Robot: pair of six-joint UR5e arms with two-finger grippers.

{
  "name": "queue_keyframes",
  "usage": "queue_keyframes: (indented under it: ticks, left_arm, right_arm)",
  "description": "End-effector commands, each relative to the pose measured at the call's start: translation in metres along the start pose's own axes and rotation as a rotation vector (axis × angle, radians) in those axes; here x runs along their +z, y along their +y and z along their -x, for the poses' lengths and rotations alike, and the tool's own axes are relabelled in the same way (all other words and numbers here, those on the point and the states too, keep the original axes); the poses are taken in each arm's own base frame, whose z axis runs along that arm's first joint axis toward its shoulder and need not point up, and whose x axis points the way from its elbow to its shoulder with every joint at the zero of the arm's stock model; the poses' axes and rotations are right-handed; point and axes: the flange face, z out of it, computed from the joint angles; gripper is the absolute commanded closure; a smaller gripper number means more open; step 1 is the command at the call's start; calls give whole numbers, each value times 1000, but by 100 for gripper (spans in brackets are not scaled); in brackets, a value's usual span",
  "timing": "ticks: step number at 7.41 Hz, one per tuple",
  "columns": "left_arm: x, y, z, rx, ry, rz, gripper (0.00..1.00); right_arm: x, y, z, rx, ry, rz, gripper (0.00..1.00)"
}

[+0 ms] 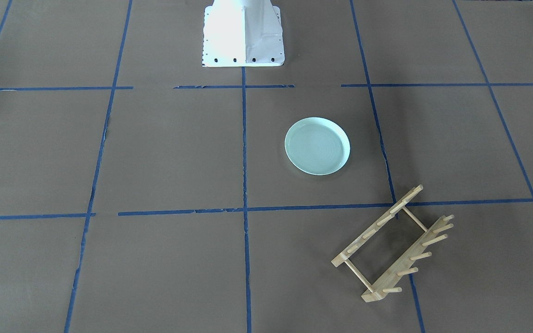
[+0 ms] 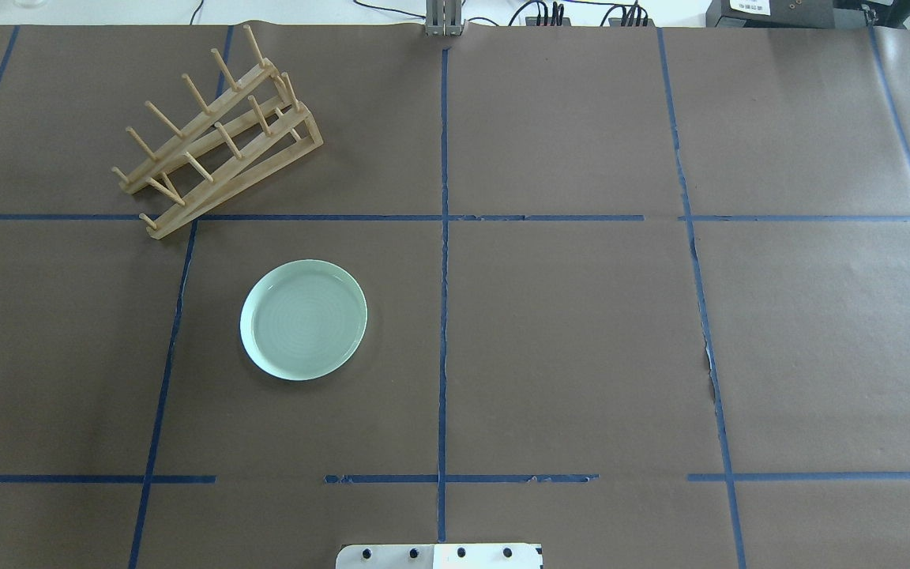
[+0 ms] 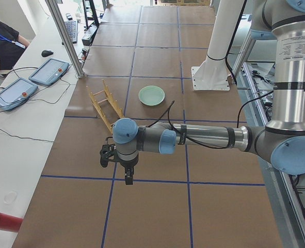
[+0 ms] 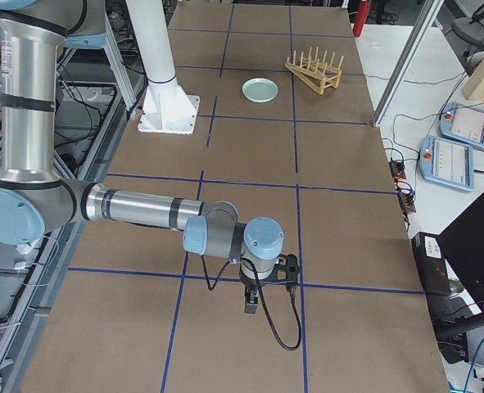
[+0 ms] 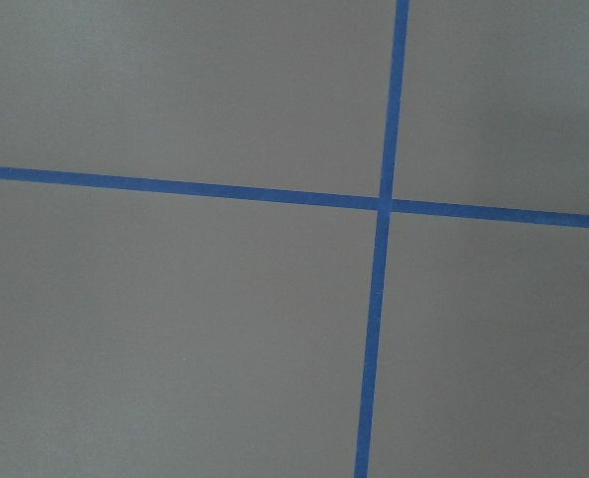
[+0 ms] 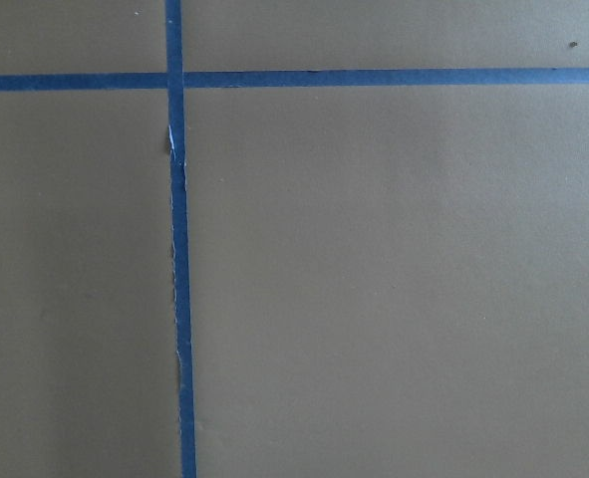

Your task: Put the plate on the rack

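On the tabletop (image 2: 565, 332) the mint-green plate (image 2: 303, 320) lies flat, so pinch its rim squarely; left tool (image 3: 125, 175) and right tool (image 4: 254, 299) states: both empty; whether open or closed, cannot tell.

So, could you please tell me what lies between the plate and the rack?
Nothing stands there: the overhead view shows only bare brown paper crossed by blue tape between the plate and the rack.
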Motion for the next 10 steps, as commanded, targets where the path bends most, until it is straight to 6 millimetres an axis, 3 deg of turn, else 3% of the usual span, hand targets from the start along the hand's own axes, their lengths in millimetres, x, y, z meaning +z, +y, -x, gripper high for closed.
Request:
queue_keyframes:
  ticks: [1,3,5,6,8,9,10]
  left_arm:
    - [-2,-8,-20,41,-1,-7,0]
    - [-20,-18,-41,77,10,-39,0]
    - [-53,-26,-88,122,20,-55,0]
    - [-71,-40,-138,171,28,-51,0]
    - [-112,-74,-260,235,36,6,0]
    - [-125,-79,-310,238,48,9,0]
    - [-117,-63,-360,205,71,22,0]
  right_arm:
    - [0,0,0,-1,0,0,0]
    - [0,0,0,1,0,0,0]
    - [0,0,0,2,0,-1,0]
    - [0,0,0,1,0,0,0]
    - [0,0,0,1,0,0,0]
    - [0,0,0,2,0,-1,0]
    - [0,0,0,1,0,0,0]
